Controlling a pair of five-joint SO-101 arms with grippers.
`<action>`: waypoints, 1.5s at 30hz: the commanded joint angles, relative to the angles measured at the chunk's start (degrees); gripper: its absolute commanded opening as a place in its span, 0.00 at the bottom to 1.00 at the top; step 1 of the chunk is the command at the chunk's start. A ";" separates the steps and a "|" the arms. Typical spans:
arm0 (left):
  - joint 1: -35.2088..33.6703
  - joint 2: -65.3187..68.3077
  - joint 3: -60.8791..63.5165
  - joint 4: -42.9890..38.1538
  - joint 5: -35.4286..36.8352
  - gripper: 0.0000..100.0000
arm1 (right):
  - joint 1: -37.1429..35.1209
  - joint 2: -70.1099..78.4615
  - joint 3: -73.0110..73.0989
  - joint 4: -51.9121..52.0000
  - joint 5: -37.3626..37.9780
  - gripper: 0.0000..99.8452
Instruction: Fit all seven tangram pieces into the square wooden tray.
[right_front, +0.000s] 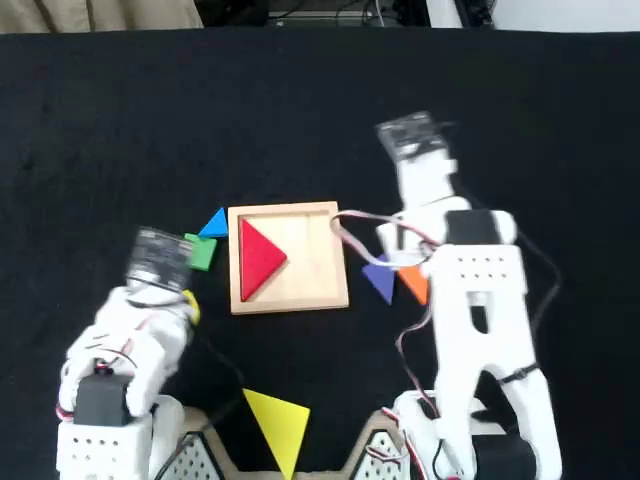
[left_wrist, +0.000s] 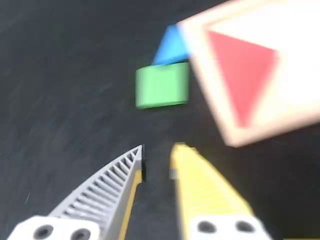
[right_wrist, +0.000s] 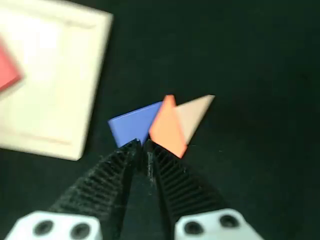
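- One piece is home: the red triangle (right_front: 258, 258) lies in the tray (right_front: 312, 262), on the side nearest the left arm.
- The green square (right_front: 201, 253) and blue triangle (right_front: 214, 224) lie on the counter (right_front: 120, 120), just outside the tray.
- The yellow triangle (right_front: 279, 421) lies near the arm bases.
- The purple piece (right_front: 379, 279) and orange triangle (right_front: 414, 285) touch each other beside the tray's other side.
- The left claw (left_wrist: 157, 152) is slightly parted and empty, short of the green square.
- The right claw (right_wrist: 145, 146) is pinched together and grips nothing visible, its tips at the purple and orange pieces.
- The task looks barely begun.
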 joint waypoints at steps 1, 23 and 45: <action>10.86 4.84 -5.14 1.76 -3.25 0.04 | 3.43 -1.80 3.74 -6.15 -0.79 0.01; 53.93 49.14 -24.13 9.76 -4.57 0.04 | 23.65 20.88 -3.47 -21.71 -4.92 0.01; 57.10 49.23 -5.67 -9.32 -4.31 0.04 | 30.42 46.64 -29.32 -10.90 -7.30 0.01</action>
